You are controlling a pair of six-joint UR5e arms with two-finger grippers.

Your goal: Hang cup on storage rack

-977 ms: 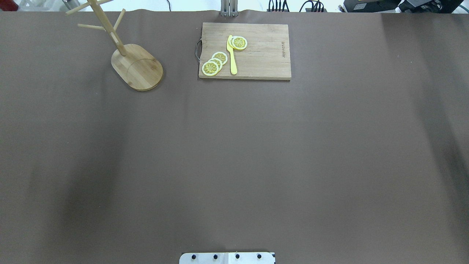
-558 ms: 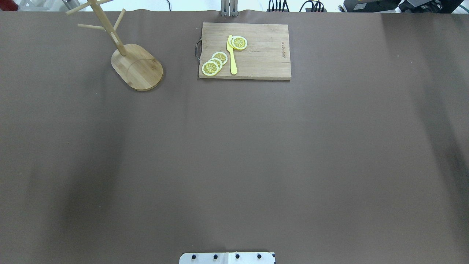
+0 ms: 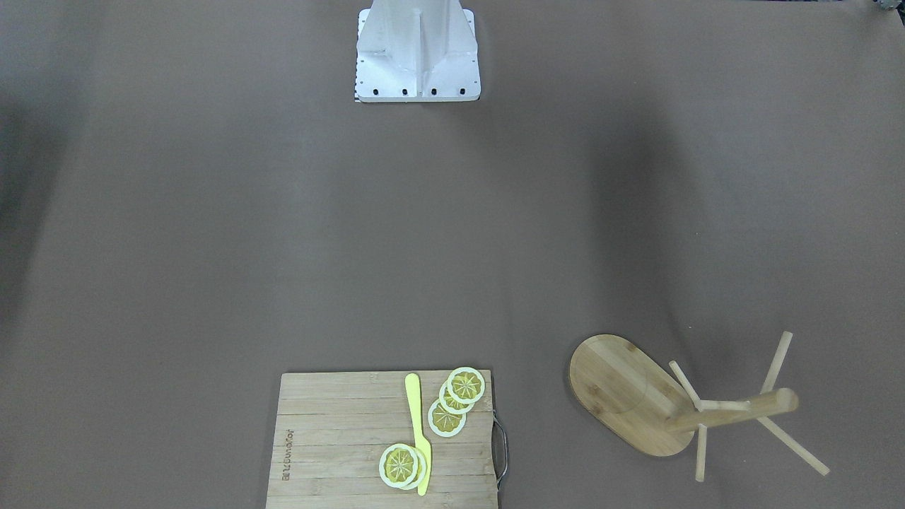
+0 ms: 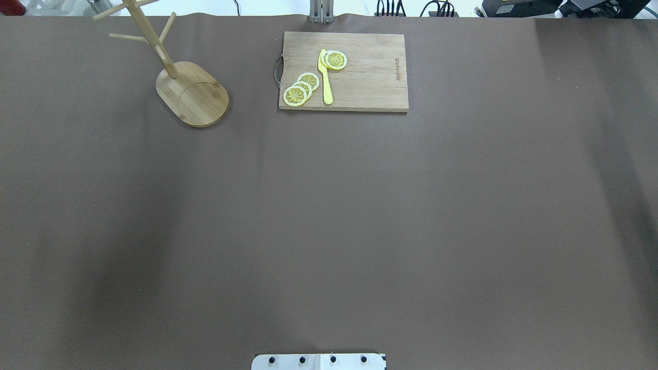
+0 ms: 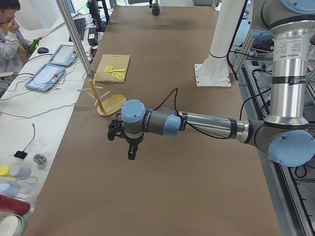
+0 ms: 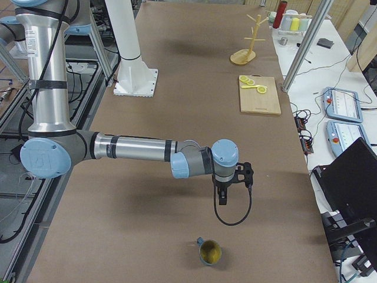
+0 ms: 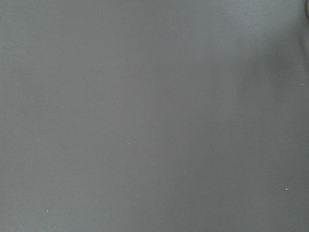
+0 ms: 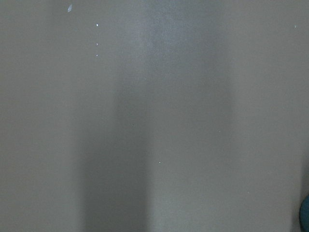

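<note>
The cup is a dark blue mug with a yellowish inside. It stands upright on the brown table near the robot's right end, and also shows far off in the exterior left view. The storage rack, a bamboo mug tree with bare pegs, stands at the far left; it also shows in the front view. My right gripper hangs above the table a little short of the cup. My left gripper hangs over bare table, nearer than the rack. I cannot tell whether either is open or shut.
A wooden cutting board with lemon slices and a yellow knife lies at the far middle. The robot's white pedestal stands at the near edge. A person sits beside the table.
</note>
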